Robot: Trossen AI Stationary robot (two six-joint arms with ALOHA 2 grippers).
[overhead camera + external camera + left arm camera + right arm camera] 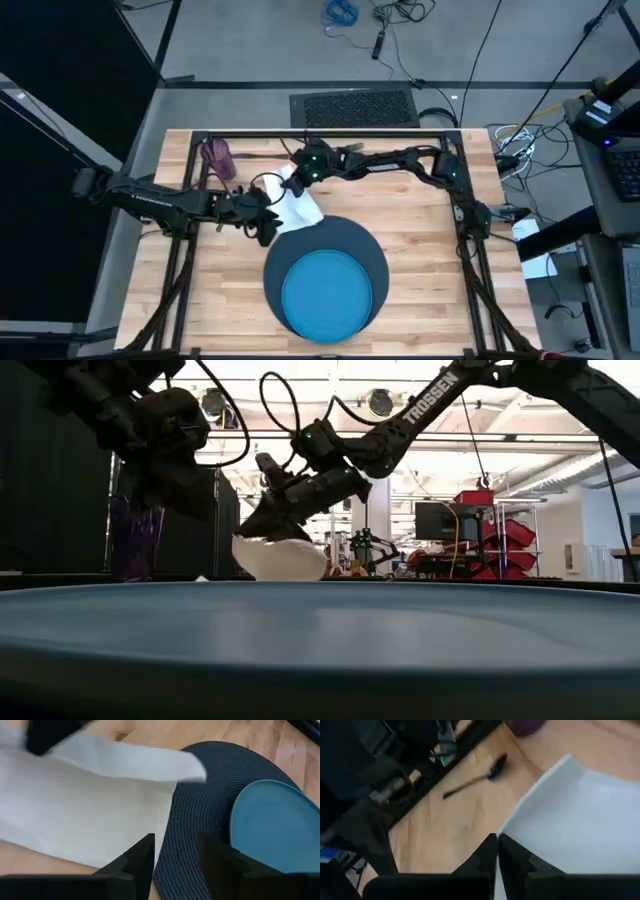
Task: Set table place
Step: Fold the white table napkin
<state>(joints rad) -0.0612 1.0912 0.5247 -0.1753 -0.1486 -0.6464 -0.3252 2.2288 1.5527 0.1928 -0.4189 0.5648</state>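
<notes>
Right gripper [497, 851] over the middle of the surface [420, 240], toward the far edge — fingers pinched together on one edge of the white napkin [300, 202], lifting that edge so the cloth hangs and bulges, as the low view shows. The rest of the napkin drapes down toward the far-left rim of the dark blue mat [368, 250]. Left gripper [172, 857] low, just beside the napkin and the mat's left rim, fingers parted with nothing between them; one finger sits over the napkin's edge, the other over the mat. Bright blue plate [328, 293] rests on the mat, near the front edge, centre. Purple cup [217, 157] lies toward the far-left corner. A dark utensil [476, 776] — which kind, cannot tell — lies flat on the wood near the cup.
</notes>
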